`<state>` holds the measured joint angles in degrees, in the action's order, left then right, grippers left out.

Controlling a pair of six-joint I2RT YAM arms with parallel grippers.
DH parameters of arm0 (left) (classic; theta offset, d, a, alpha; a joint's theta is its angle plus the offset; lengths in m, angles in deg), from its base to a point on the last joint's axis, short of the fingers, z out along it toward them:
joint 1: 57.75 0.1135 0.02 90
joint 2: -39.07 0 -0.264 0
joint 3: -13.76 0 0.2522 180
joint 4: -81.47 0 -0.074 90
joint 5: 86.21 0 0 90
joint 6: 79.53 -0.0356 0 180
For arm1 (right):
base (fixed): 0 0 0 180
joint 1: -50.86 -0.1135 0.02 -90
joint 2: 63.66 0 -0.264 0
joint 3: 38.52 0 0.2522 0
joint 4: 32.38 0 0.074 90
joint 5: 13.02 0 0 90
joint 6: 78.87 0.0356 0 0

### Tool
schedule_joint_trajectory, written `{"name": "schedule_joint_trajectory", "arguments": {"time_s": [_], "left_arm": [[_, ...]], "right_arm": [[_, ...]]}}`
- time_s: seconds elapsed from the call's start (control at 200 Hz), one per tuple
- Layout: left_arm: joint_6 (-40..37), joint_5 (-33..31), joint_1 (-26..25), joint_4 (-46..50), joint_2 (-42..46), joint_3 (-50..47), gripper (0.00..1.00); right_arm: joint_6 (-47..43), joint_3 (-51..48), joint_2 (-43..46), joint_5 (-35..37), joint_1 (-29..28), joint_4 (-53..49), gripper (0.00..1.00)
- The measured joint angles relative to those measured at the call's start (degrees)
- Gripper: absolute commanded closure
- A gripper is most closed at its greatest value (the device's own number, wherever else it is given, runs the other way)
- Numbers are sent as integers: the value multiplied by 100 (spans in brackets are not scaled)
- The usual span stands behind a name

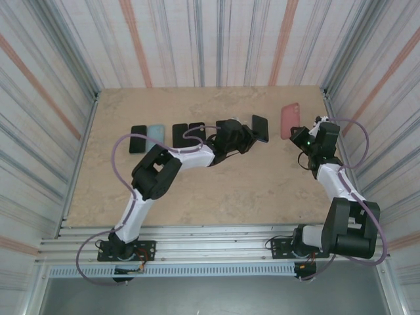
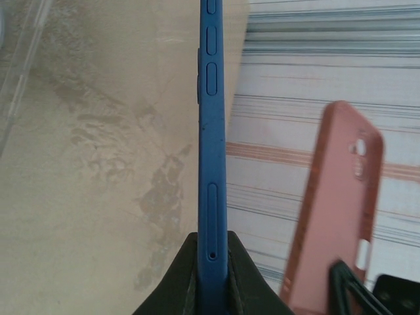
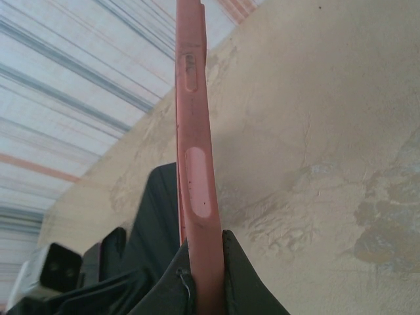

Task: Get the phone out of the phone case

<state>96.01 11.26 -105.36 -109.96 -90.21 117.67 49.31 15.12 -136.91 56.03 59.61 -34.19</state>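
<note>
1 tan surface (image 1: 197,190) underneath. 2 arms above it, left arm (image 1: 170,164) stretched toward mid-back, right arm (image 1: 338,184) up the right side. 5 flat phones or cases (image 1: 180,135) in a row from back left to mid-back. pink phone case (image 3: 193,131) pinched edge-on by the tightly closed right fingers (image 3: 231,259), held off the surface, near but apart from the blue-edged phone (image 2: 213,131), likewise lifted, clamped edge-on by the fully closed left fingers (image 2: 191,262).
</note>
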Motion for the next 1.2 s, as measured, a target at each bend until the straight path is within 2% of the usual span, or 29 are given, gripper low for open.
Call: {"name": "schedule_joint_trajectory", "arguments": {"time_s": [0.351,0.701,0.932,1.198], "left_arm": [[22,-140,-129,531,-977,1272,91],[20,-286,-164,949,-1445,1847,90],[-24,-382,-164,1141,-1552,2094,85],[-219,-431,-166,1408,-1725,2411,68]], "right_arm": [[-9,0,-442,-188,190,85,95],[-9,0,-780,-280,291,280,96],[-9,0,-1051,-315,291,378,96],[-9,0,-1327,-321,291,501,96]]}}
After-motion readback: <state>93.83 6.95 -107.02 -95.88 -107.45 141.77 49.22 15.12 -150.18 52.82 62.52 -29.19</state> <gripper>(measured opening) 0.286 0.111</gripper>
